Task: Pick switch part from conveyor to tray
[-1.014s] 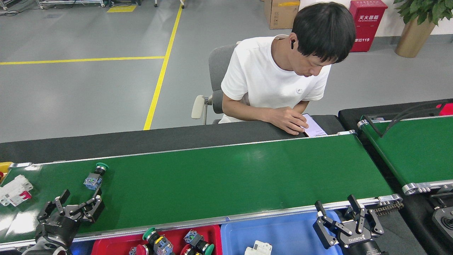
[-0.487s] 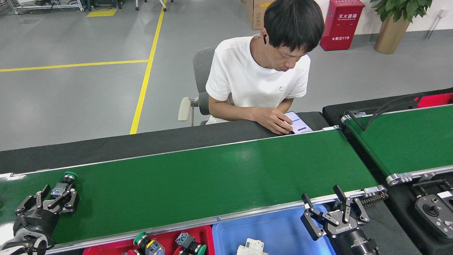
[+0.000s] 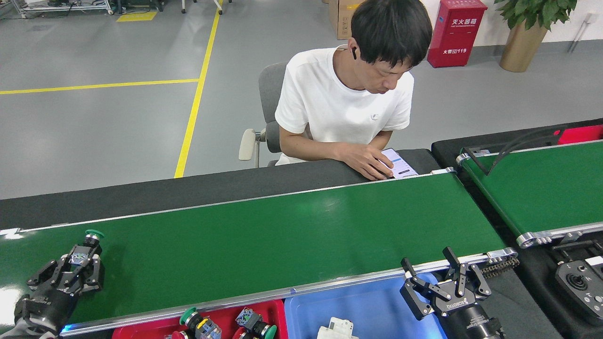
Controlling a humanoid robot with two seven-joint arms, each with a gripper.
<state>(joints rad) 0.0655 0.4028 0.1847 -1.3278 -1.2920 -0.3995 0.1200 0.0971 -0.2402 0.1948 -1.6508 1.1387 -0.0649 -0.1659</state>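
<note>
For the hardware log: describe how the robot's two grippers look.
Left gripper: black, angular metal linkage fingers on a dark cylindrical wrist, with a blue glow below it. Right gripper: the same black linkage build, flat finger pads, white lettering on its round base.

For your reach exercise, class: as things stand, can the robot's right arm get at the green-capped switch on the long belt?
Probably not. The right claw hangs open over the blue tray, far along the belt from the switch, where the left claw already sits.
</note>
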